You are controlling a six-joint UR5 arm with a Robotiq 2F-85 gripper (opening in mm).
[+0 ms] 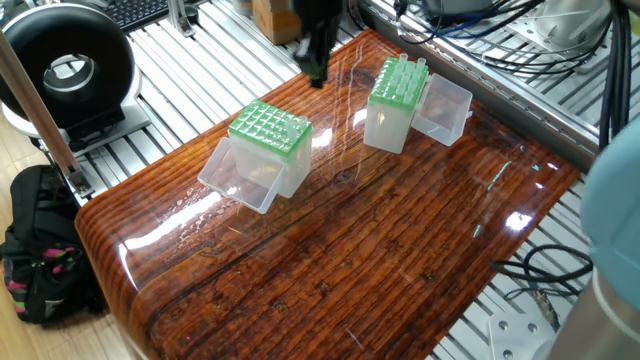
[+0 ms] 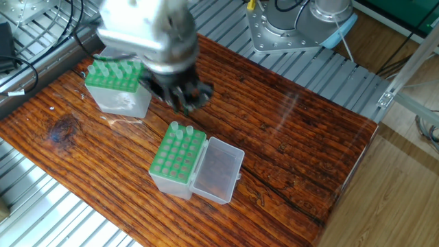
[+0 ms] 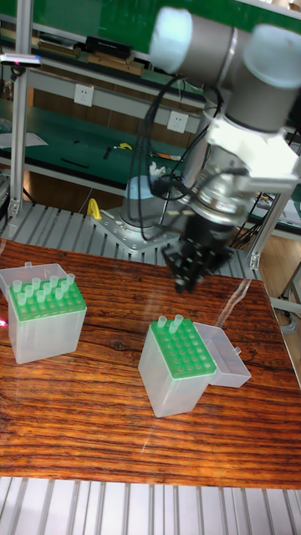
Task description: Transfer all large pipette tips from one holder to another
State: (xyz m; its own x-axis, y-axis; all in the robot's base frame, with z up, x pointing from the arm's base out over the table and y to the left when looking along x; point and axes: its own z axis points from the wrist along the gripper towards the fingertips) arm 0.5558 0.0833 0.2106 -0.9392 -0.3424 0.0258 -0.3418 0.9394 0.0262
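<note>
On the wooden table [image 2: 288,130], my gripper [image 3: 187,274] hangs between both green-topped boxes [image 3: 176,366]; grip state cannot be determined.

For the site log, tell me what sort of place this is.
Probably a robotics lab or workshop: a robot arm over a wooden table, green-topped pipette tip boxes, and a workbench with wall sockets behind.

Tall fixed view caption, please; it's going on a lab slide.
UR5 end effector above a three-tip green-topped box, a fuller green-topped box standing apart on the wooden table.
</note>
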